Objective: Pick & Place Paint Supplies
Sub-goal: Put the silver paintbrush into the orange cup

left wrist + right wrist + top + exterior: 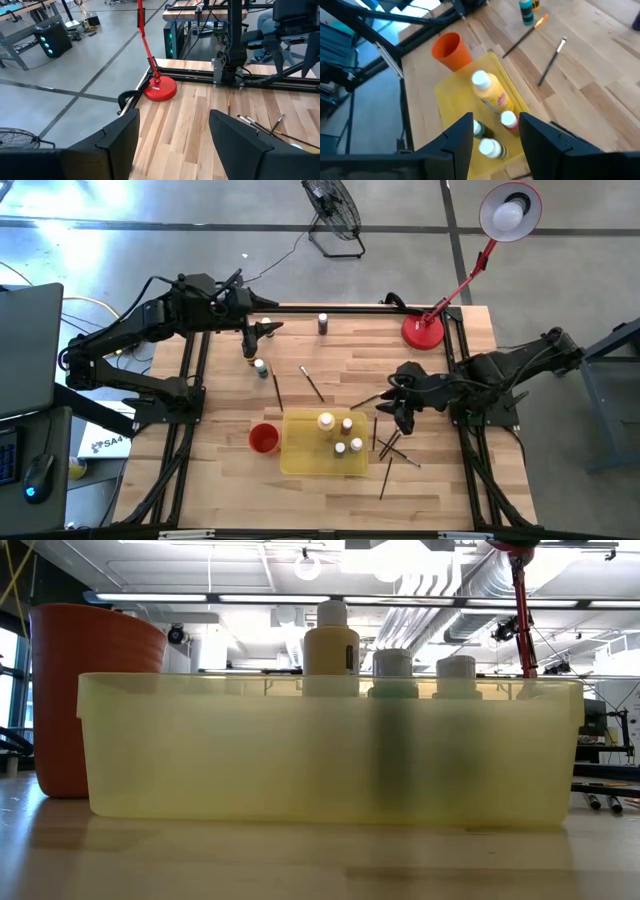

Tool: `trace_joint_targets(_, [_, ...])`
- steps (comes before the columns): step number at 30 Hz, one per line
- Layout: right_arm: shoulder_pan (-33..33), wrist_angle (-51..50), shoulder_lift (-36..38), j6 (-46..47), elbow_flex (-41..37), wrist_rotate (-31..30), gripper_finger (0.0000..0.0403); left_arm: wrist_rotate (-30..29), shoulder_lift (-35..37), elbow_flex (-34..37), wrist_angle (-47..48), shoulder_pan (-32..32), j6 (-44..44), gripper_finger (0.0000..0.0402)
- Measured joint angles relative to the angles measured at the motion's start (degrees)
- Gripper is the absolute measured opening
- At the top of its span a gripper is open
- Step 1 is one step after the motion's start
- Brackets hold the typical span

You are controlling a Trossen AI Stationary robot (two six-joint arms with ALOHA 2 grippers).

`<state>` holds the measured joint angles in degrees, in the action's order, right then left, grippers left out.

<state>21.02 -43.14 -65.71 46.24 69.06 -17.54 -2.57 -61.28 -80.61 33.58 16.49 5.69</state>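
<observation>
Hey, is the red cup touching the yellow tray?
Cannot tell. In the high view the red cup sits right beside the yellow tray; no gap or contact shows plainly.

Robotics lab or workshop, grey concrete floor point(150, 240), exposed ceiling ducts point(450, 580) and strip lights, floor fan point(333, 210) at top centre, more workbenches point(200, 10) behind

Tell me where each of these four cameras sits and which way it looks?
High view: overhead, looking straight down at the table; both arms show.
Low view: at tabletop height, facing the yellow tray; no arm shows.
Left wrist view: on the left arm, facing the red lamp base; left hand open.
Right wrist view: on the right arm, above the tray; right hand open.
Shared: the red cup appears in the high, low and right wrist views.
</observation>
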Motion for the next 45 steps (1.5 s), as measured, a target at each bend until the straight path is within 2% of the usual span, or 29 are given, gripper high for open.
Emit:
trace_joint_targets(7, [0.0,-5.4,0.0,0.0,0.0,4.4,0.0148,0.0,0.0,0.0,0.0,0.0,0.0,0.0232])
trace_joint_targets(15, [0.0,-10.5,0.0,-3.9,0.0,6.0,0.0148,0.0,0.0,0.0,0.0,0.0,0.0,0.0232])
trace_joint_targets(29, [0.0,-12.0,0.0,-11.1,0.0,5.4,0.0148,0.0,0.0,0.0,0.0,0.0,-1.8,0.0232])
trace_joint_targets(32, [-0.3,-12.0,0.0,-13.4,0.0,2.8,0.0148,0.0,0.0,0.0,0.0,0.0,-3.0,0.0232])
trace_joint_targets(36, [-1.4,-12.8,0.0,-14.0,0.0,-0.4,0.0148,0.0,0.0,0.0,0.0,0.0,-3.2,0.0232])
trace_joint_targets(45, [-6.0,-16.1,-0.3,-16.1,0.0,-1.0,0.0148,0.0,0.0,0.0,0.0,0.0,-3.2,0.0232])
